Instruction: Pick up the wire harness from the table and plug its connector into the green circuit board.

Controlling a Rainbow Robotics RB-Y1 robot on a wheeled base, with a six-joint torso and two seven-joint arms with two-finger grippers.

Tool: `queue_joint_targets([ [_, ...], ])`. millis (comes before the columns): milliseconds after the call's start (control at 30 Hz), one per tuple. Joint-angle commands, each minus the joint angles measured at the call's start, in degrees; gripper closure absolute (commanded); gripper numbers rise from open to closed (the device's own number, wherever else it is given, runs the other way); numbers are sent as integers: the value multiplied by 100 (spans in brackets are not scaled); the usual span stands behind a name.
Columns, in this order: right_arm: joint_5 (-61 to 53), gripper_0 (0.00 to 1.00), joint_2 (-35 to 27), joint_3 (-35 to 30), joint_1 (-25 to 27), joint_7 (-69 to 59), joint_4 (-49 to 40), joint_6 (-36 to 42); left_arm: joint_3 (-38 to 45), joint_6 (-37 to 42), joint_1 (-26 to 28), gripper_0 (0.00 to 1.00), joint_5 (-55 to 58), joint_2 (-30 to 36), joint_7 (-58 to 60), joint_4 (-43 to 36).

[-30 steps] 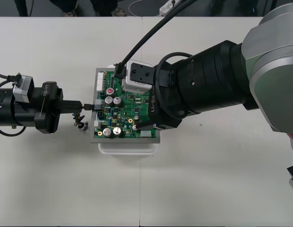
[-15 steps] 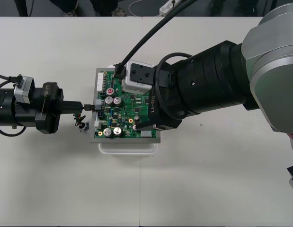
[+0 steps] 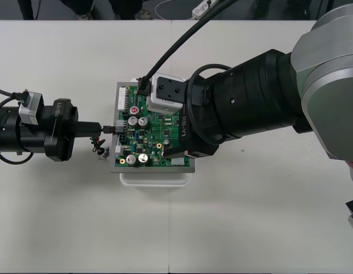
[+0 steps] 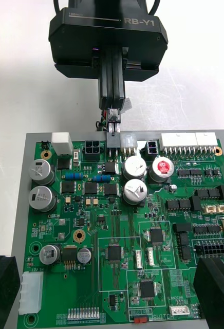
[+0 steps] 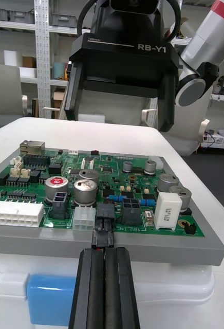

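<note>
The green circuit board [image 3: 153,137] lies on its white base [image 3: 154,178] mid-table. My left gripper [image 3: 108,129] reaches in level from the left, shut on the harness's black plug [image 5: 102,238]. The plug's tip sits at a black socket [image 5: 105,211] on the board's left edge; how deep it sits I cannot tell. The harness wires [image 3: 98,147] dangle under the fingers [image 5: 106,288], just off the board's left side. My right gripper [image 3: 165,128] hovers over the board, open, with its fingers [image 4: 215,288] standing wide apart above the board's right side.
In the right wrist view the left gripper [image 4: 113,115] stands at the board's edge [image 4: 19,205]. Tall capacitors [image 4: 135,177] and white connectors [image 4: 186,140] crowd the board beside the socket. Bare table [image 3: 79,228] lies in front and to the left.
My left gripper has crept a little to the right, pressing the plug toward the board's edge. The board has shifted slightly right. The right arm has held still.
</note>
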Motion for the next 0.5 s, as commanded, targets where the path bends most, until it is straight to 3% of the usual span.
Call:
queue_joint_targets([
  [33,-65,1,106,-173,-153,175,-95,-22,-102,-186,-304,100,-27,-296,-252,-263],
  [500,-56,1,106,-173,-144,175,-104,-22,-93,-186,-295,100,-89,-269,-243,-263],
])
